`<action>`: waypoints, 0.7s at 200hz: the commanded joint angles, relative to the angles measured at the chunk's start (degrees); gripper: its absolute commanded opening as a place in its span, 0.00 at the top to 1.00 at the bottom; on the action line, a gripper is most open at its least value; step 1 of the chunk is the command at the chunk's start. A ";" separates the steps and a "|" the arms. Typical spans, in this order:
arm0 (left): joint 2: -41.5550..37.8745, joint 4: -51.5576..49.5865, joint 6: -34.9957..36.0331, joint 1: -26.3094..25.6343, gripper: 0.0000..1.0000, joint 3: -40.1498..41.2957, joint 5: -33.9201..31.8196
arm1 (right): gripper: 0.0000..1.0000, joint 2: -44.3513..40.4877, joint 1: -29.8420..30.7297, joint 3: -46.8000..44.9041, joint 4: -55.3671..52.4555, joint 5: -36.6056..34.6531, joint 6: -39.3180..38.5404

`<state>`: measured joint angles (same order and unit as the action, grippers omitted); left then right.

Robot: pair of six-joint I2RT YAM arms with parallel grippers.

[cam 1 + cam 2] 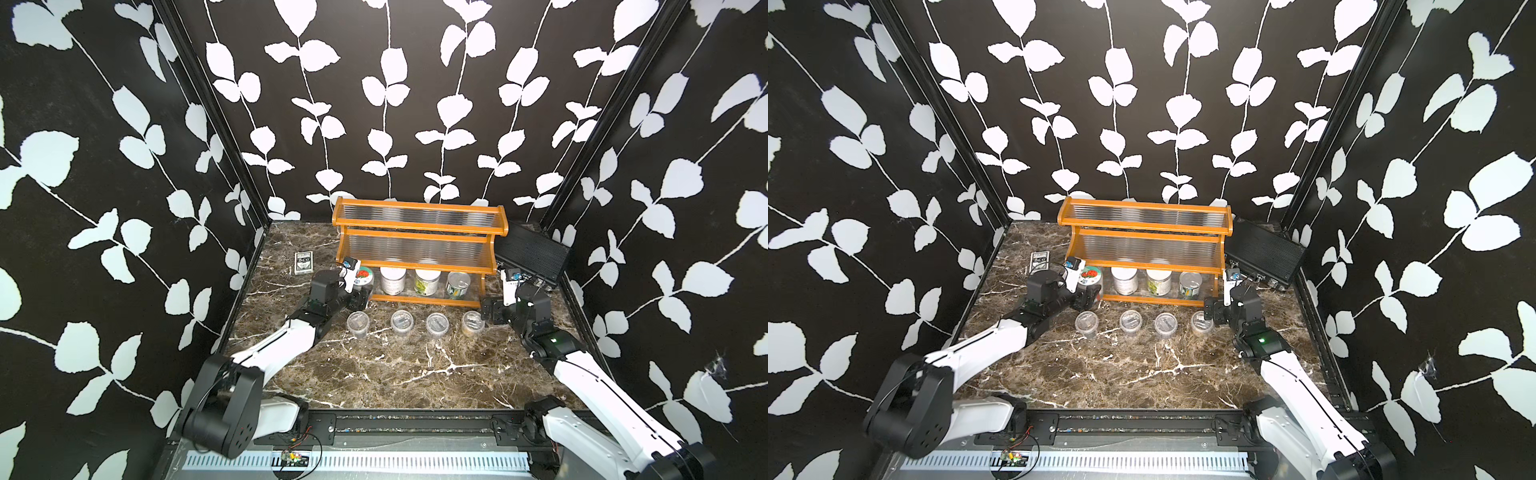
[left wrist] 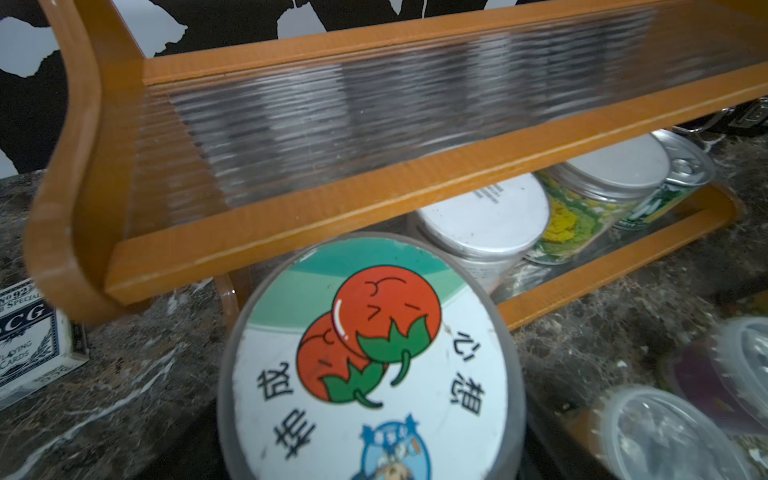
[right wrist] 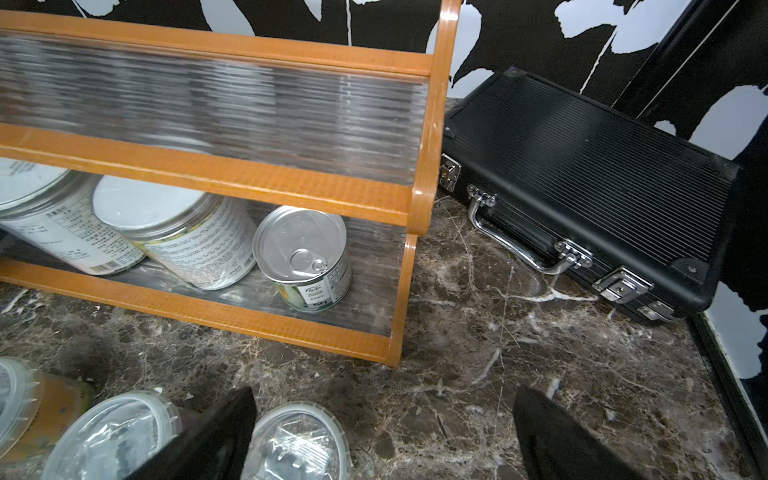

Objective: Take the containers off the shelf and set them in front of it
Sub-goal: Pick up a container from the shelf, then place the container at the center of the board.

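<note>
The orange-brown shelf [image 1: 419, 226] stands at the back of the marble table. Its bottom tier holds a white-lidded jar [image 1: 392, 279], a yellow-green labelled jar [image 1: 427, 281] and a pull-tab tin [image 3: 305, 259]. At the shelf's left end my left gripper [image 1: 360, 293] is shut on the red-fruit-lid jar [image 2: 370, 357], whose lid fills the left wrist view and hides the fingers. Several clear lidded cups [image 1: 402, 322] stand in a row in front of the shelf. My right gripper [image 3: 386, 440] is open above the table, with the rightmost cup [image 3: 297, 444] just inside one fingertip.
A flat card box marked BCG [image 1: 304, 262] lies left of the shelf. A black ribbed case [image 1: 530, 251] leans in the back right corner, close to the shelf's right end. Patterned walls close in the table on three sides.
</note>
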<state>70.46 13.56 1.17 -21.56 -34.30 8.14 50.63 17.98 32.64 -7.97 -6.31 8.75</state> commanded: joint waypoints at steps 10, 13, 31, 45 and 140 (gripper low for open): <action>-9.83 -8.16 0.00 -1.09 0.24 0.42 -1.41 | 0.00 0.26 -0.22 3.37 1.73 4.54 -1.10; -10.64 -8.93 -0.17 -1.42 0.24 0.42 -1.65 | 0.00 0.26 -0.22 3.43 1.77 5.08 -1.29; -14.85 -14.18 -0.29 -4.53 0.24 -0.11 -4.40 | 0.00 0.26 -0.22 4.12 1.61 8.17 -2.78; -17.79 -17.62 -1.31 -6.55 0.24 -0.20 -6.30 | 0.00 0.45 -0.22 4.75 1.04 10.36 -3.37; -33.37 -44.54 -13.47 -22.66 0.27 -1.81 -16.03 | 0.00 6.39 -0.22 5.18 4.63 32.11 -1.90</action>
<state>38.44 -22.79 -8.27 -40.14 -34.11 -4.43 56.27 17.98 36.69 -6.42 19.33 6.04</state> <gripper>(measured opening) 0.791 0.998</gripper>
